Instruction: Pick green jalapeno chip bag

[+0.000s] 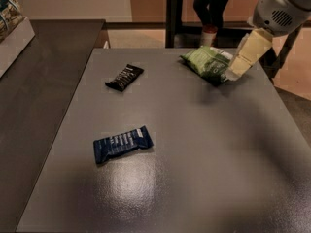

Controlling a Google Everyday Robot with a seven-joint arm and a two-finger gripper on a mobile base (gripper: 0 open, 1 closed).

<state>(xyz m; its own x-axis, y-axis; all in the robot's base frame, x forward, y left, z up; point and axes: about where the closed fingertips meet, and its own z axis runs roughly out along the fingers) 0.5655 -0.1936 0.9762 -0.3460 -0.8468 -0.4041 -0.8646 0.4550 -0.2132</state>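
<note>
Approach step: gripper (235, 72) tip just beside green jalapeno chip bag (206, 62); opening can't be told. Next: straddle bag, close.

gripper (233, 75) just beside the green jalapeno chip bag (206, 62) — table's (204, 159) far side

Office-like room: grey table (194, 144), tan floor (141, 39), dark furniture frame (171, 18) behind; pincer (236, 73) at table's far-right.
</note>
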